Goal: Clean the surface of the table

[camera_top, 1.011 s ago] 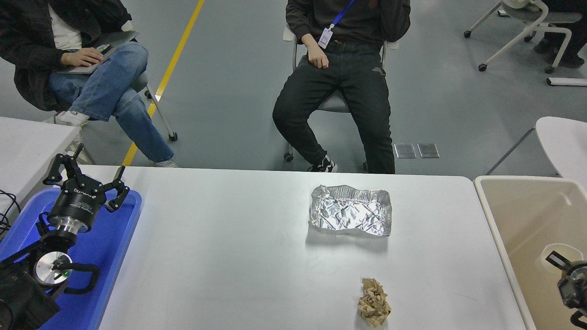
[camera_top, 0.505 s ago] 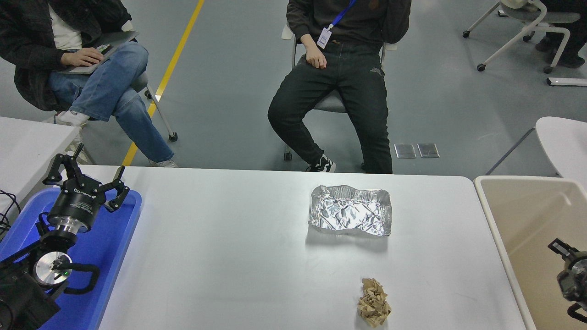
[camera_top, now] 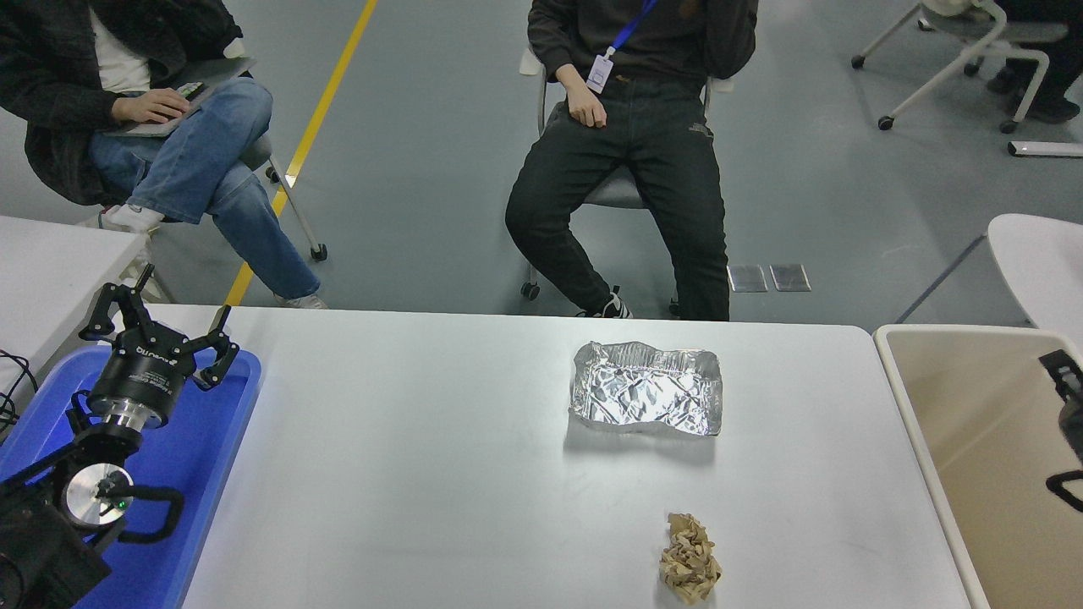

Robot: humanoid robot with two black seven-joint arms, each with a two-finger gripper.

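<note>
**Two pieces of litter left on the table**

The table surface (camera_top: 440, 474) fills the near half of the view, and it is not clean yet. A crumpled foil tray (camera_top: 647, 387) lies right of centre toward the far edge, and a wad of brown paper (camera_top: 690, 558) sits nearer, close to the near edge and well apart from the foil. Just beside the table's right end stands a beige bin (camera_top: 956, 440); the part of its inside in view shows nothing dropped in. By my judgement, both pieces remain to be picked up and binned.

The right gripper (camera_top: 1068, 431) hangs over the bin at the right edge of the view, mostly cut off, so I cannot tell how its fingers stand. The left gripper (camera_top: 159, 331) is parked at the near left above a blue tray (camera_top: 203, 474), its fingers spread apart and holding nothing.
</note>
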